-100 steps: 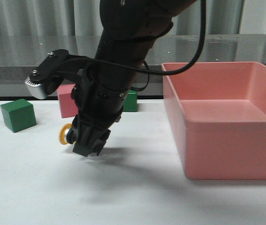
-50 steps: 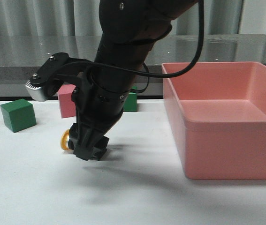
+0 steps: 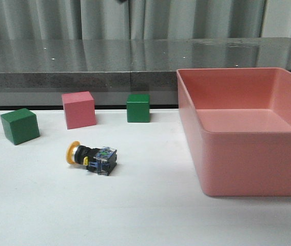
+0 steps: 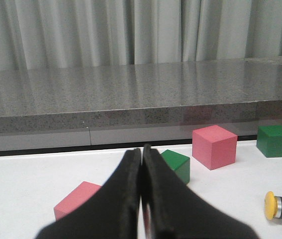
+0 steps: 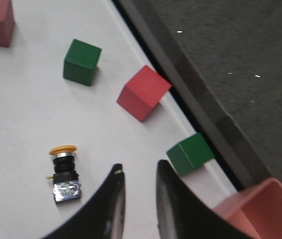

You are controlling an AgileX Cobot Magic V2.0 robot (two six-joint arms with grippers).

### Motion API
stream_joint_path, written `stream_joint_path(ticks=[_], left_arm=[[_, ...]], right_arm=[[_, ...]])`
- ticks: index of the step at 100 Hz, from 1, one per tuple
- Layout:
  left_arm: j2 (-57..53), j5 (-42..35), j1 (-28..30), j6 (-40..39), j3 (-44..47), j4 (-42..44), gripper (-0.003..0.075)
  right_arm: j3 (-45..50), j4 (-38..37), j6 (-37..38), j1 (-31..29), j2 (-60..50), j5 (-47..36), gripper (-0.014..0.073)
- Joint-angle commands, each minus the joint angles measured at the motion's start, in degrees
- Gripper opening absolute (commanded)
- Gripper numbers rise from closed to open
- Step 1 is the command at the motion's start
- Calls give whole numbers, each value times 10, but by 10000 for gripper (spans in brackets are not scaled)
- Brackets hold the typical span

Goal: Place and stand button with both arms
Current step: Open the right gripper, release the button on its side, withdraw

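Note:
The button point(image 3: 91, 156) lies on its side on the white table, yellow cap to the left and clear-blue base to the right. Neither arm shows in the front view. My right gripper point(image 5: 140, 167) is open and empty, raised above the table, with the button point(image 5: 65, 172) lying free well below its fingers. My left gripper point(image 4: 141, 150) is shut with nothing between its fingers, well above the table. The button's yellow cap point(image 4: 271, 205) shows at the edge of the left wrist view, well away from that gripper.
A large pink bin point(image 3: 248, 148) stands on the right. A green cube point(image 3: 19, 125), a pink cube point(image 3: 78, 109) and a second green cube point(image 3: 138, 107) stand behind the button. Another pink cube point(image 4: 76, 199) lies near the left gripper. A grey ledge runs along the table's back.
The black arm that gripped the button low over the table has let it go and lifted out of the front view. The button now lies free on its side.

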Motion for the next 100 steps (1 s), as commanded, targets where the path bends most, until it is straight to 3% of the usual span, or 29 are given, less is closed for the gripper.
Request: stream_joint_path(ticks=[1,5,26,49,74,100], left_arm=[[-17,-45,3,-7,26,-1,-20],[-17,-45,3,-7,26,-1,-20],[-17,-45,3,-7,26,-1,-20],[-17,-45,3,-7,26,-1,-20],[-17,-45,3,-7,26,-1,-20],[-17,-45,3,-7,26,-1,-20]], right_arm=[[-8,2,21,-31,-66,8,-28],[2,2,21,-47,-88,18,-93],[114,2,47,-137,-203,18,-76],[294,2,102,-220,-359,-64,-76],[471,2,111,-262,-532,-159,-76],[555,2,111,-267,-642,-187,-76]])
